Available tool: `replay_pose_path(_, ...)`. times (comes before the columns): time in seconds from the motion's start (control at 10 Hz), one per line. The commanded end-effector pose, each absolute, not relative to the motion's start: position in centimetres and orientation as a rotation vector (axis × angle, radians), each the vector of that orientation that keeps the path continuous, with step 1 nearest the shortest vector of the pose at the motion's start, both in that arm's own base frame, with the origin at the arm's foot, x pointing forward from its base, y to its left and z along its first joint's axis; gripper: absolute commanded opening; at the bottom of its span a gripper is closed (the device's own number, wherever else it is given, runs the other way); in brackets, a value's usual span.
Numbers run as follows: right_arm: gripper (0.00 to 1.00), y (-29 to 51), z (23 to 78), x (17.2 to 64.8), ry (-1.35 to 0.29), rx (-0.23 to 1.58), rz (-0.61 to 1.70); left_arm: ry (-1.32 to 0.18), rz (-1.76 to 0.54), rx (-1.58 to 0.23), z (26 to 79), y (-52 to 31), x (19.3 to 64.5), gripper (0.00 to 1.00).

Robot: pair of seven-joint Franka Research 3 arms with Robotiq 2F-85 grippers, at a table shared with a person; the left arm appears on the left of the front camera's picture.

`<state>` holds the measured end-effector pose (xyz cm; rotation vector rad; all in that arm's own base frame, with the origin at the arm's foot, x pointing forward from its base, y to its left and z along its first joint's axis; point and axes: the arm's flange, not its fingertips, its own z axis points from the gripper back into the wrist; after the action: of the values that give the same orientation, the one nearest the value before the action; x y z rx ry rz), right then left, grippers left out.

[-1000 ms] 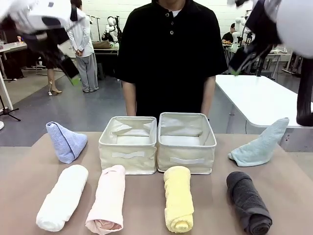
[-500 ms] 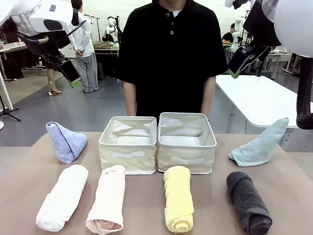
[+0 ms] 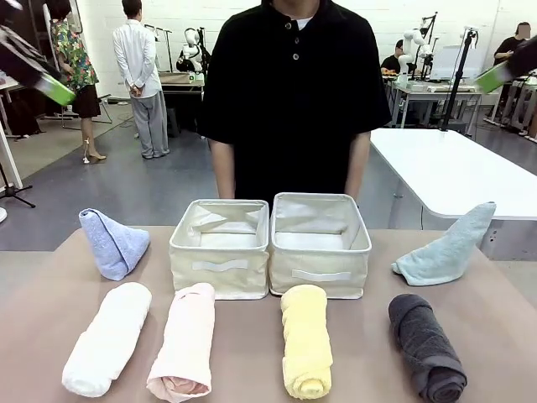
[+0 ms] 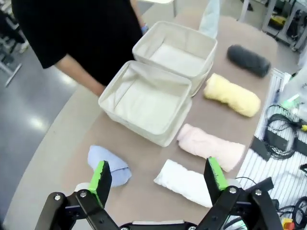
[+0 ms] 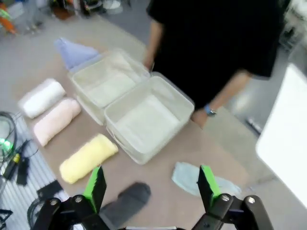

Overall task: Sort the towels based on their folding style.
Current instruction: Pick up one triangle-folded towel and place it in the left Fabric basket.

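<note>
If a roll is pinched off-centre it may be unwound, and a cone may be flattened. The left gripper (image 4: 157, 170) and right gripper (image 5: 151, 177) are held wide open, empty, high above the table (image 3: 247, 357). The white roll (image 3: 107, 338), pink roll (image 3: 185, 340), yellow roll (image 3: 306, 340) and dark grey roll (image 3: 426, 346) are laid in the front row. The light blue cone (image 3: 113, 242) and blue-grey cone (image 3: 445, 252) are set either side of the cream baskets (image 3: 220, 267).

Four rolled terry towels in a row along the table's (image 3: 245, 357) near edge, lengthwise toward it: white roll (image 3: 107, 350) nearest the left corner, pink roll (image 3: 183, 353), yellow roll (image 3: 306, 353), dark grey roll (image 3: 426, 346) rightmost. Light blue cone (image 3: 113, 243) by left edge, tip up. Blue-grey cone (image 3: 445, 252) by right edge, leaning, tip up-right.
</note>
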<state>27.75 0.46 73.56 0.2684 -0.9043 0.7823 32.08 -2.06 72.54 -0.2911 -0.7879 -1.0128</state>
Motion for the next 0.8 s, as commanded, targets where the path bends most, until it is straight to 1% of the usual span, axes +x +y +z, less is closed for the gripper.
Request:
replay_pose_path(0.0,1.00,-2.9,73.5,25.0,-0.962,0.404,0.732,-0.776,-0.924,-0.338,73.7,0.5,30.4,1.00)
replay_pose_path(0.1,1.00,-4.5,74.2,22.9,-1.005,0.405,0.715,-0.791,-0.838,-0.285,74.5,1.7,28.9,1.00)
replay_pose_path(0.3,1.00,-7.0,74.6,20.3,-1.053,0.407,0.668,-0.809,-0.712,-0.258,75.2,3.7,27.0,1.00)
replay_pose_path(0.4,1.00,-8.0,74.4,19.3,-1.012,0.403,0.675,-0.790,-0.661,-0.260,75.2,4.7,26.4,1.00)
replay_pose_path(0.5,1.00,-8.9,74.3,18.6,-0.952,0.406,0.661,-0.731,-0.621,-0.272,75.0,5.7,26.0,1.00)
replay_pose_path(0.7,1.00,-10.0,73.9,18.2,-0.917,0.404,0.625,-0.704,-0.574,-0.281,74.6,6.7,25.7,1.00)
